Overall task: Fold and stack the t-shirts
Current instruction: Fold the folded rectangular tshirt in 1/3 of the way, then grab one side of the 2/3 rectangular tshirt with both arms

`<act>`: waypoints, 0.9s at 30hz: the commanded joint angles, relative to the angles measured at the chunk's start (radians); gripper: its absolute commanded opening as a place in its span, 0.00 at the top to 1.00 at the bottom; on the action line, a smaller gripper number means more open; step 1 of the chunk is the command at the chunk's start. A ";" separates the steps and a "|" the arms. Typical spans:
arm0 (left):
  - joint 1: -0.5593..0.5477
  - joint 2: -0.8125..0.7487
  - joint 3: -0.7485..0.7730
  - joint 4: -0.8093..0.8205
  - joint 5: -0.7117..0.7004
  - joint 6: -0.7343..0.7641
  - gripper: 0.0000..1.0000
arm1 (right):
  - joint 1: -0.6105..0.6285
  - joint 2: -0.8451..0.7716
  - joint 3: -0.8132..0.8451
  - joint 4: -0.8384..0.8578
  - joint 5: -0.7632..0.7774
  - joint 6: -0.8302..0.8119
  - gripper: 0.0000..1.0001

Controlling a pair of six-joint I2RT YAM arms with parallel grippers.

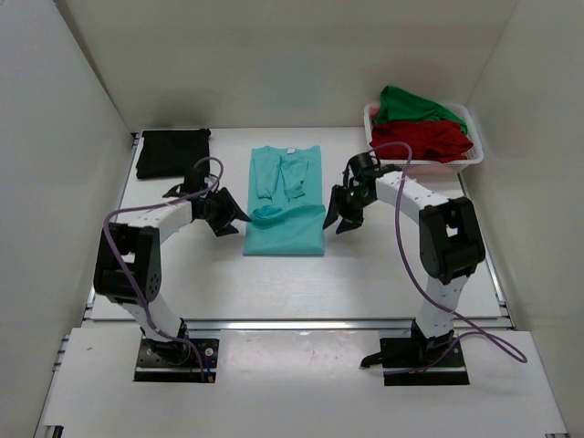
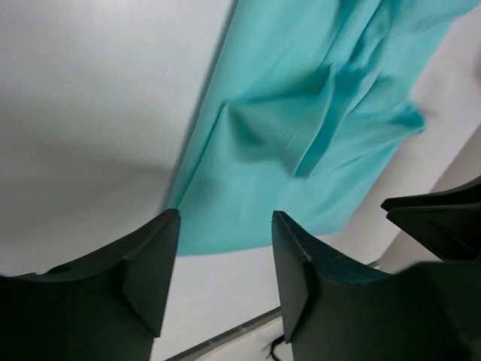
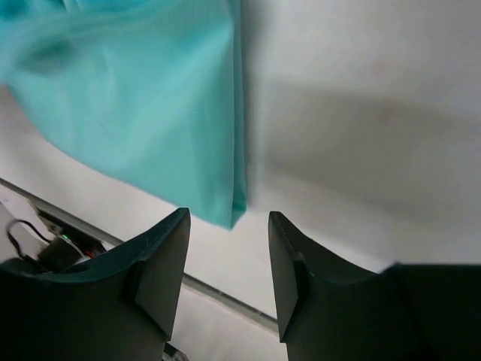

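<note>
Take the near hem corners of the teal t-shirt [image 1: 285, 205], lying mid-table with sleeves folded in, with the left gripper [image 1: 235, 215] at its 9 o'clock and the right gripper [image 1: 343, 221] at its 3 o'clock, both gaping and empty. Lift evenly toward 12 o'clock, keeping the cloth taut.

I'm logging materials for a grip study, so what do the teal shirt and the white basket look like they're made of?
The teal shirt looks like soft, matte cloth, probably cotton or a blend: it bunches into loose folds and creases, with no shine. The white basket looks like rigid moulded plastic with a smooth finish: its rim stays thin, even and straight.
</note>
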 commanded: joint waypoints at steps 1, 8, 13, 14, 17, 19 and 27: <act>-0.046 -0.131 -0.086 -0.013 -0.086 0.027 0.36 | 0.068 -0.118 -0.088 0.073 0.056 0.030 0.56; -0.099 -0.165 -0.184 -0.018 -0.209 0.031 0.33 | 0.151 -0.131 -0.230 0.169 0.044 0.102 0.48; -0.164 -0.119 -0.192 0.035 -0.252 0.015 0.33 | 0.181 -0.093 -0.257 0.209 0.061 0.122 0.49; -0.161 -0.105 -0.191 0.036 -0.248 0.006 0.34 | 0.179 -0.085 -0.260 0.220 0.059 0.125 0.50; -0.191 -0.050 -0.180 0.074 -0.216 -0.002 0.66 | 0.168 -0.065 -0.232 0.235 0.046 0.127 0.89; -0.198 -0.054 -0.172 0.076 -0.196 -0.012 0.90 | 0.165 -0.050 -0.205 0.212 0.042 0.110 1.00; -0.170 -0.261 -0.214 -0.026 -0.189 0.012 1.00 | 0.176 -0.186 -0.180 0.136 0.081 0.122 1.00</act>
